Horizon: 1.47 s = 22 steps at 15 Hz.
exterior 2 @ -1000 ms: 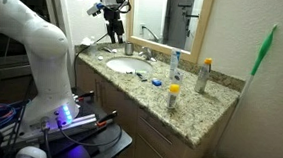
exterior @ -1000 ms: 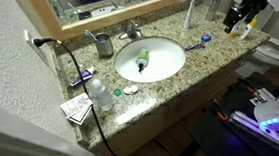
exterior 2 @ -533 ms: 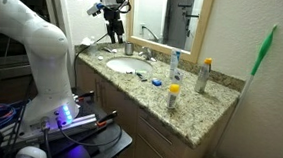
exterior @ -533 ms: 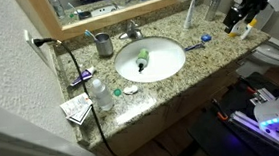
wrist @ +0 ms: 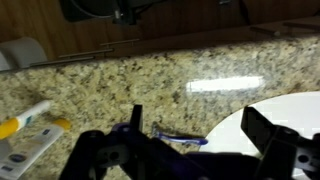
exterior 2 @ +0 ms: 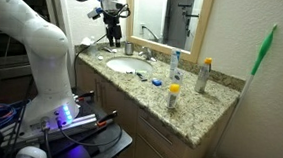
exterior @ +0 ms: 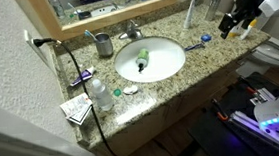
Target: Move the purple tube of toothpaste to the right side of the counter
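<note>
The purple tube of toothpaste [exterior: 80,81] lies on the speckled granite counter [exterior: 203,58] left of the sink, by the black cord. I cannot pick it out in the wrist view. My gripper [exterior: 227,26] hangs above the right end of the counter, open and empty, far from the tube. It shows in both exterior views, in one of them high over the counter [exterior 2: 112,39]. In the wrist view its dark jaws [wrist: 195,112] are spread over the granite [wrist: 150,75] beside the basin rim.
The white sink [exterior: 169,64] holds a small green object [exterior: 143,56]. A thin blue stick [exterior: 195,45] lies right of the basin, below my jaws [wrist: 180,139]. Bottles [exterior: 190,14] stand at the right end, a water bottle [exterior: 101,93] at the left. A toilet [exterior: 278,49] is beyond the right edge.
My gripper has shifted slightly toward the sink and a little lower. Nothing on the counter has moved.
</note>
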### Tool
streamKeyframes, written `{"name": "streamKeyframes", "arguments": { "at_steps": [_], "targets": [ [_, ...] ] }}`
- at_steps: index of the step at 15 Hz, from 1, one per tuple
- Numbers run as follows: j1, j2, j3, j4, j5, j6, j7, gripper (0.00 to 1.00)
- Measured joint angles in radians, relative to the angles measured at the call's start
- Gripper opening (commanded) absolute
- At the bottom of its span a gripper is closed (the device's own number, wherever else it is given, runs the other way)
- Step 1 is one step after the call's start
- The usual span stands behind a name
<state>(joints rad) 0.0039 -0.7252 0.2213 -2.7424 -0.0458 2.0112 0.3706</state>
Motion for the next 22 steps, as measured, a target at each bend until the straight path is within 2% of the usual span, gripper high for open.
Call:
{"name": "streamKeyframes", "arguments": {
  "at_steps": [2, 4, 6, 12, 13, 15, 17, 19, 22],
  "targets": [
    [0.065, 0.109, 0.021, 0.028, 0.12, 0.064, 0.001, 1.0],
    [0.144, 0.219, 0.04, 0.104, 0.223, 0.094, 0.002, 1.0],
    [0.186, 0.298, 0.062, 0.185, 0.249, 0.093, 0.037, 1.0],
    [0.185, 0.305, 0.057, 0.179, 0.221, 0.075, 0.054, 1.0],
    [0.186, 0.331, 0.063, 0.19, 0.222, 0.074, 0.066, 1.0],
    [0.2, 0.424, 0.066, 0.251, 0.294, 0.074, 0.073, 1.0],
    [0.212, 0.544, 0.067, 0.357, 0.365, 0.067, 0.103, 1.0],
    [0.214, 0.638, 0.066, 0.455, 0.384, 0.043, 0.141, 1.0],
    [0.215, 0.636, 0.064, 0.446, 0.383, 0.044, 0.141, 1.0]
  ]
}}
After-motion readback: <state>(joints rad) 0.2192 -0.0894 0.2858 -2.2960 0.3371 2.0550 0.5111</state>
